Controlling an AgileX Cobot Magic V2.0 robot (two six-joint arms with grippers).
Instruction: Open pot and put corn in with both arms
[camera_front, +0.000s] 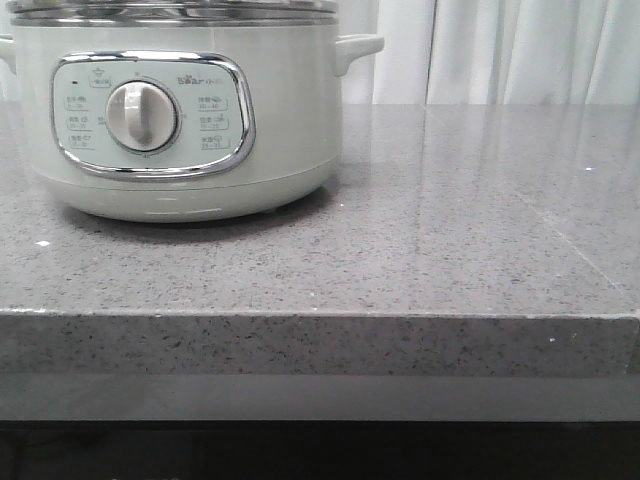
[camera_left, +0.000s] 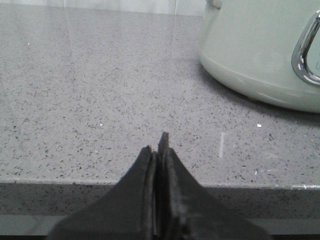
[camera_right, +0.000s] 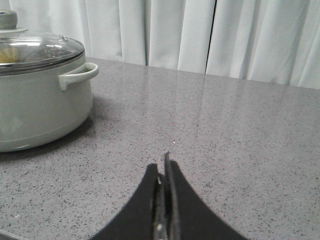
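The pale grey-green pot (camera_front: 180, 110) stands at the back left of the grey counter, its chrome-framed panel and white dial (camera_front: 140, 115) facing me. Its glass, metal-rimmed lid (camera_right: 37, 50) is on, with a grey knob (camera_right: 7, 20) on top. Something yellow shows faintly through the glass at the left edge; I cannot tell what it is. No corn cob shows on the counter. My left gripper (camera_left: 159, 145) is shut and empty, low over the counter's front edge, left of the pot (camera_left: 260, 55). My right gripper (camera_right: 164, 165) is shut and empty over the counter, right of the pot (camera_right: 40, 105).
The speckled grey stone counter (camera_front: 450, 220) runs right of the pot, with its front edge (camera_front: 320, 345) close to me. White curtains (camera_right: 225, 35) hang behind it. The pot's side handle (camera_right: 80, 75) sticks out toward the right arm.
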